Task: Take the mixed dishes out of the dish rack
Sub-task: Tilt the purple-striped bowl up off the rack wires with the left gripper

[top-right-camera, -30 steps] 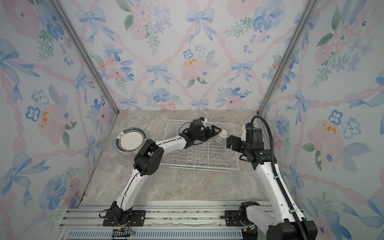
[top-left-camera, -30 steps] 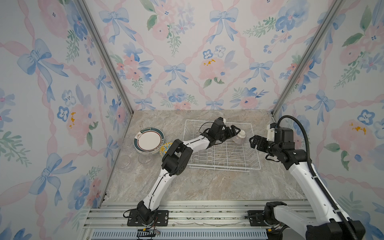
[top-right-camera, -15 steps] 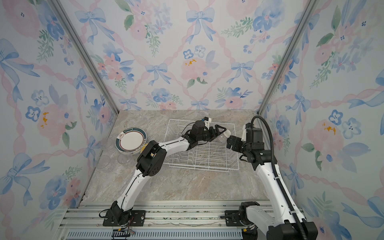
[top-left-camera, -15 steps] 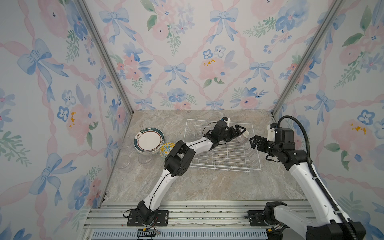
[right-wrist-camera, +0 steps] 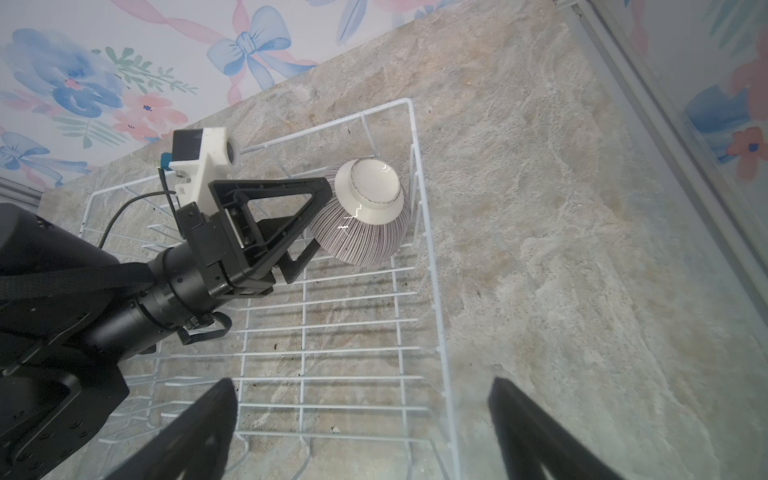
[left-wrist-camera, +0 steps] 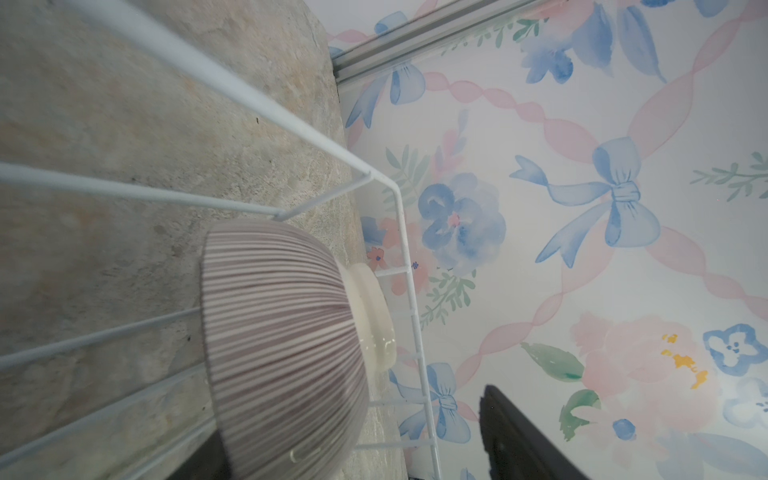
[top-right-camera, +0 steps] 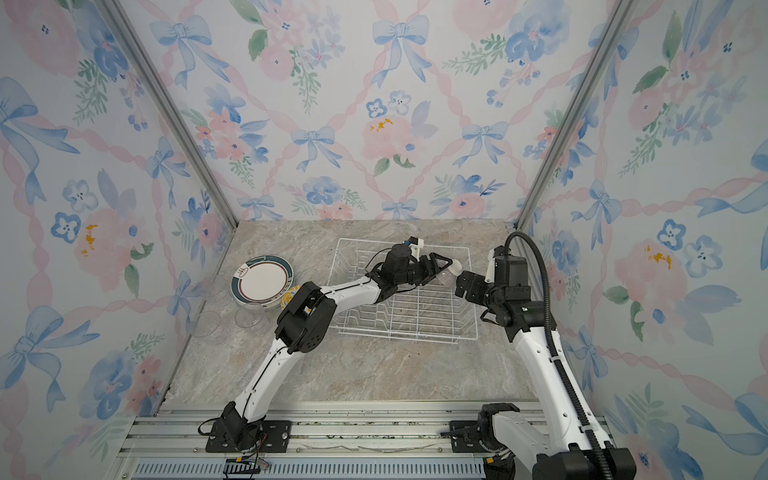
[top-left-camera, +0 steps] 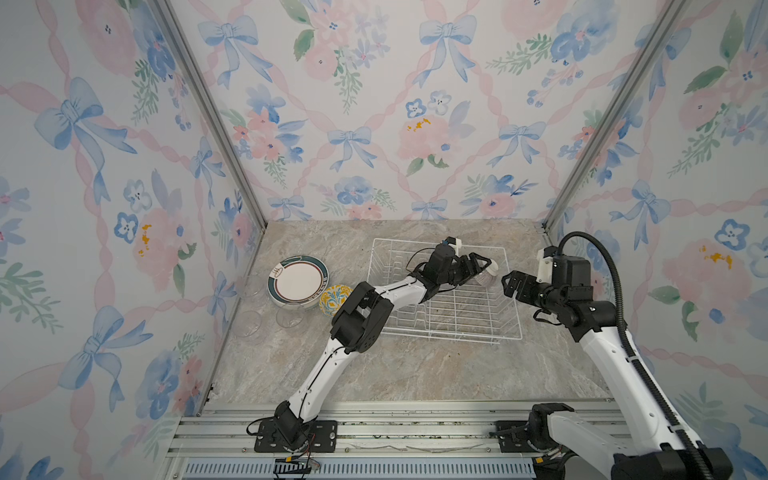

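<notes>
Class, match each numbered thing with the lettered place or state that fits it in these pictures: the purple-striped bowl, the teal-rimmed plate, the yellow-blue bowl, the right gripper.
1 purple-striped bowl
2 teal-rimmed plate
3 yellow-blue bowl
4 right gripper

A open, at the dish rack's right edge
B face up on the table, left of the rack
C tipped over in the rack's far right corner
D between the plate and the rack

Pairs: 1-C, 2-B, 3-D, 4-A
</notes>
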### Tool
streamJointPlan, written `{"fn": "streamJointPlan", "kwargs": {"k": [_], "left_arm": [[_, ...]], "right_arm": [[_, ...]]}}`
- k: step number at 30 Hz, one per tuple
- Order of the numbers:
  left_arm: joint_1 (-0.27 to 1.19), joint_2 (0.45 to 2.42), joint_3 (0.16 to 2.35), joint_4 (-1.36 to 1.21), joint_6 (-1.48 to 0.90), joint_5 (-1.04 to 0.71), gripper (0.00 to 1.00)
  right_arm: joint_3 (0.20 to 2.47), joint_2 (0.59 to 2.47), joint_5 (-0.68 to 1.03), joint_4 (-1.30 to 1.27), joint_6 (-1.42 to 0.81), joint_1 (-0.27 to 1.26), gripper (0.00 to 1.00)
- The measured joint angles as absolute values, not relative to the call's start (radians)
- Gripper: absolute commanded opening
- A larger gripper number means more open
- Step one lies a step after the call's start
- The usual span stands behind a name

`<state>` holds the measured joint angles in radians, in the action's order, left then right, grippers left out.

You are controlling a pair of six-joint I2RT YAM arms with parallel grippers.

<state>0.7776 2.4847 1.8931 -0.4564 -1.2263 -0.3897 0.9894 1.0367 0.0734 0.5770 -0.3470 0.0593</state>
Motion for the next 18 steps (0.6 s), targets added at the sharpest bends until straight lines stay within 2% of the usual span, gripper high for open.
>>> {"fn": "streamJointPlan", "kwargs": {"k": [8,12,15,18], "left_arm": [[0.778,2.523,1.902,-0.467,-1.241,-0.382,0.47],[0.778,2.531,1.909,-0.468,-1.242,-0.382,0.43],[0.778,2.531,1.911,-0.473,-1.244,-0.382,0.36],[0.778,2.531,1.915,-0.479,-1.243,-0.382,0.33]], "right_arm": [[0.988,1.037,0.07,0.577,-0.347,0.059,0.97],[0.984,1.037,0.07,0.579,-0.347,0.059,0.97],[0.984,1.037,0.07,0.581,-0.347,0.059,0.97],[0.983,1.037,0.07,0.581,-0.347,0.059,0.97]]}}
